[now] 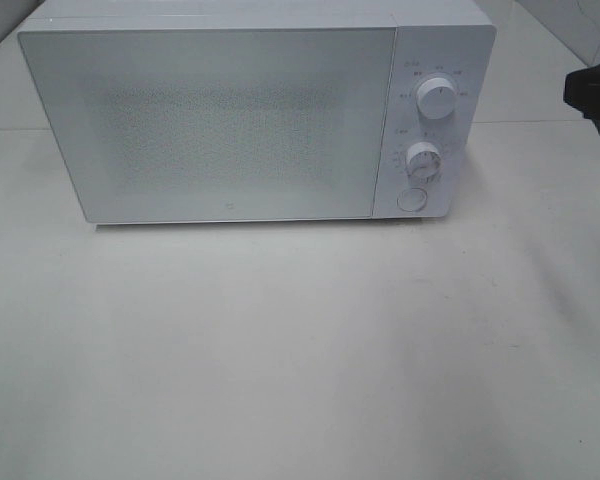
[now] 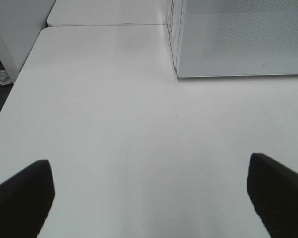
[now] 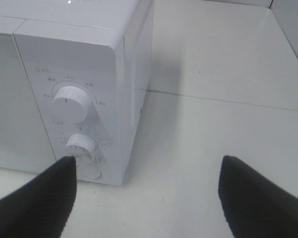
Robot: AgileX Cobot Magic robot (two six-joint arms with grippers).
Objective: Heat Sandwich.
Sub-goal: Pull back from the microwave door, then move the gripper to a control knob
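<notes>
The sandwich is out of view in all frames. A white microwave [image 1: 230, 120] stands at the back of the table with its door shut; it also shows in the left wrist view [image 2: 238, 39] and the right wrist view [image 3: 79, 49]. My left gripper [image 2: 149, 162] is open and empty over bare table, in front of and left of the microwave. My right gripper [image 3: 149, 161] is open and empty, to the right of the microwave's control panel. Only a dark part of the right arm [image 1: 592, 95] shows in the exterior view.
The control panel has an upper knob [image 1: 437, 101], a lower knob [image 1: 422, 160] and a round button [image 1: 411, 199]. The white table [image 1: 300, 350] stretches in front of the microwave. Its left edge [image 2: 20, 84] drops to the floor.
</notes>
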